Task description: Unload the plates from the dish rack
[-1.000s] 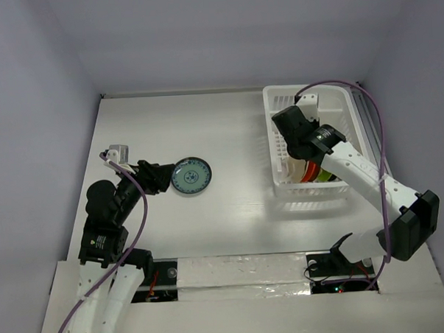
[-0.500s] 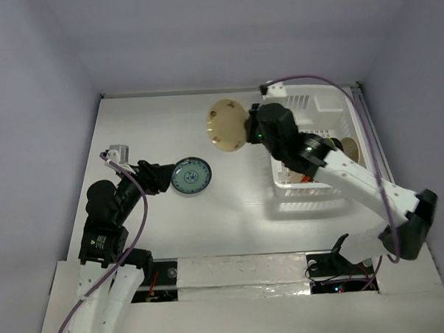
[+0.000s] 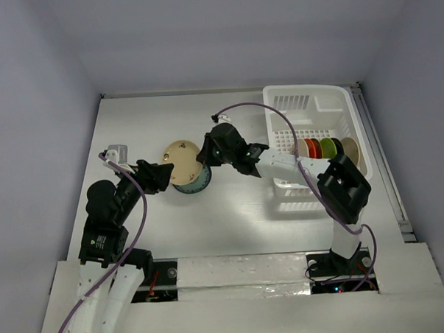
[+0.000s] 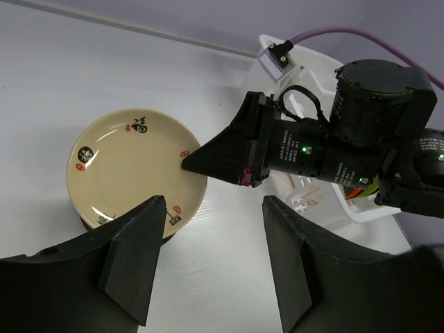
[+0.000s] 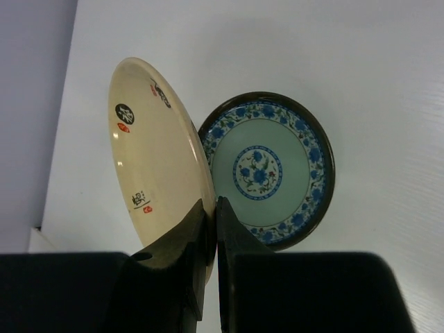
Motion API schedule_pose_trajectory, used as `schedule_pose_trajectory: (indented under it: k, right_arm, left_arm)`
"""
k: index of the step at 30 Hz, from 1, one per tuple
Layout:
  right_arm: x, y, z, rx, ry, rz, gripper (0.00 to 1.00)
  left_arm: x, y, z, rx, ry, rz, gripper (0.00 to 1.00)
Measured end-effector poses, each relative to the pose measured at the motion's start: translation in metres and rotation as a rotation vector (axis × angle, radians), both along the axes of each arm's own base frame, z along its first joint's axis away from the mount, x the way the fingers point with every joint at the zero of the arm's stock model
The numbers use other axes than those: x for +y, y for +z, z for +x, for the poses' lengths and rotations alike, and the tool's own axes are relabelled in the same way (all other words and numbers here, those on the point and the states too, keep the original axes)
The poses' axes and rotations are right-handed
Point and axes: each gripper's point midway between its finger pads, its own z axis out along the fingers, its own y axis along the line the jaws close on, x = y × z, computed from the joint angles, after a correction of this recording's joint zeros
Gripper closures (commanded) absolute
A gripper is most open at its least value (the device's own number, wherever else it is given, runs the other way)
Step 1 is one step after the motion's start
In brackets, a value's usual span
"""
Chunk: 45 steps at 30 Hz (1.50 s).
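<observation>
My right gripper (image 3: 204,157) (image 5: 211,208) is shut on the rim of a cream plate (image 3: 180,161) (image 5: 158,156) (image 4: 132,173) with small motifs. It holds that plate tilted, just above a teal plate with blue flowers (image 3: 199,181) (image 5: 267,170) lying on the table. My left gripper (image 3: 163,176) (image 4: 215,215) stands open beside both plates, nothing between its fingers. The white dish rack (image 3: 311,107) at the back right holds red-orange (image 3: 311,148), lime green (image 3: 326,147), dark and yellow-brown plates (image 3: 352,152) standing on edge.
The right arm (image 3: 281,162) stretches leftward from the rack across the middle of the table. Grey walls close the table at the back and on both sides. A purple cable (image 3: 245,110) arcs over the right arm.
My right gripper has lifted the cream plate out of the rack and carried it left across the table, down over the teal plate. The left gripper has stayed in place.
</observation>
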Motion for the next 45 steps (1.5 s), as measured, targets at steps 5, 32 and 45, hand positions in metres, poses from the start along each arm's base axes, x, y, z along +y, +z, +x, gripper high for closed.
schedule_pose_trajectory:
  k: [5,32,45]
  right_arm:
    - [0.005,-0.009,-0.001,0.031,-0.033,0.075,0.92]
    - [-0.017,-0.079,-0.01,0.12,-0.095,-0.031,0.31]
    - [-0.15,0.049,-0.016,-0.148,-0.358,-0.262,1.0]
  left_arm:
    - [0.001,0.0,0.0,0.0,0.003,0.0,0.46]
    - [0.001,0.0,0.001,0.001,0.007,-0.002,0.47]
    - [0.001,0.0,0.001,0.001,0.009,-0.002,0.49]
